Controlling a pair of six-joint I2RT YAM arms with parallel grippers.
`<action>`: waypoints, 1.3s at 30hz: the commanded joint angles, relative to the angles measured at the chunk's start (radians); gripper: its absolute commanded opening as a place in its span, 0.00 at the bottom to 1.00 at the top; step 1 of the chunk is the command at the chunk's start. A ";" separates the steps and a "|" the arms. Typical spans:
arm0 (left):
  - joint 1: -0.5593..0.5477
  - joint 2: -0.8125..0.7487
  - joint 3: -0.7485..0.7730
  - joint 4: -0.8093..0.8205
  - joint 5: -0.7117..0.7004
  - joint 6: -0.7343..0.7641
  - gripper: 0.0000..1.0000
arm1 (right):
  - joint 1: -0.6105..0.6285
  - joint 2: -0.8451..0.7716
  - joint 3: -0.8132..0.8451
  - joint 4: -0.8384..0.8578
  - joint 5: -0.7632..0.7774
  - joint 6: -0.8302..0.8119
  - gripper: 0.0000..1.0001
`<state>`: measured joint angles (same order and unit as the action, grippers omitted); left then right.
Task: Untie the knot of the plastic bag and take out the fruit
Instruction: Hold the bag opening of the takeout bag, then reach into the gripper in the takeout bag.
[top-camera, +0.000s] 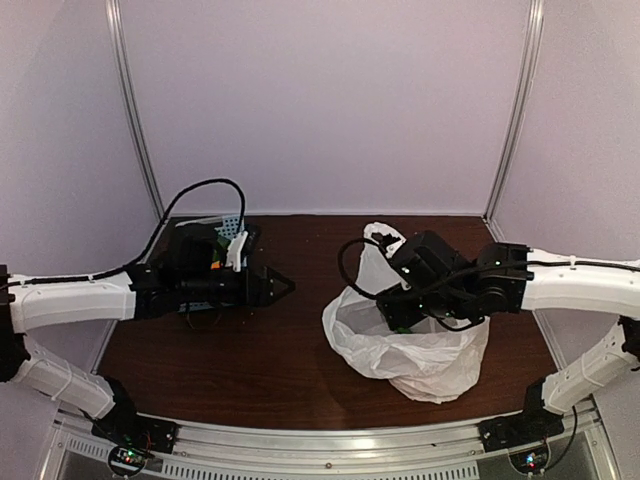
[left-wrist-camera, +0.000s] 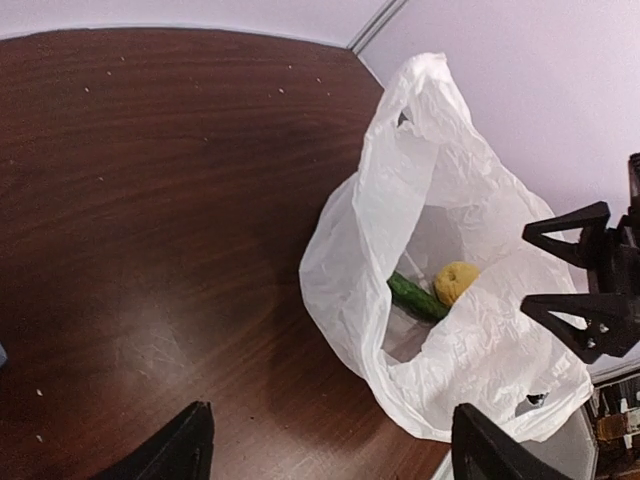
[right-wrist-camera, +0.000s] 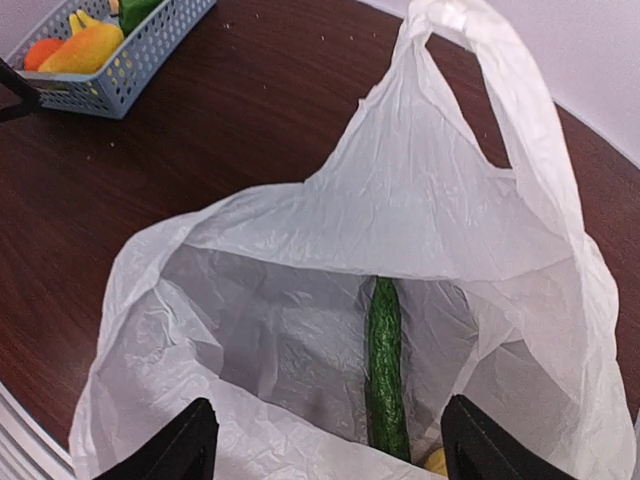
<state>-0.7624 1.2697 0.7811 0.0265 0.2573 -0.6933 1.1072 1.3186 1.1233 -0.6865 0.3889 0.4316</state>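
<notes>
The bag (top-camera: 410, 345) gapes, cucumber (right-wrist-camera: 385, 370) inside; basket (right-wrist-camera: 110, 60) lies left of it. Right claw (right-wrist-camera: 328, 402) is open above the bag; left claw (left-wrist-camera: 332, 406) is open beside it.

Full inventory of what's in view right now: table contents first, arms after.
plastic bag: one, white, right half of the table, mouth open, handles not knotted
cucumber: one, green, inside the bag
round fruit: one, yellow, inside the bag beside the cucumber
basket: one, blue, far left of the table
basket fruit: at least three, orange, yellow, green; rest cut off
table: one, dark brown wood
left gripper: one, black, open, empty, just right of the basket
right gripper: one, black, open, empty, above the bag's mouth
</notes>
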 joint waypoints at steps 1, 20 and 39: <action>-0.076 0.061 -0.020 0.194 0.020 -0.121 0.84 | -0.061 0.058 -0.001 -0.070 -0.040 0.034 0.77; -0.179 0.388 0.055 0.362 0.108 -0.214 0.83 | -0.221 0.326 -0.010 0.008 -0.235 -0.229 0.91; -0.197 0.526 0.091 0.410 0.139 -0.221 0.00 | -0.221 0.298 -0.080 0.101 -0.212 -0.158 0.94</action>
<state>-0.9558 1.7809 0.8661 0.3962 0.3996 -0.9222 0.8906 1.6474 1.0248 -0.6037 0.0731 0.2214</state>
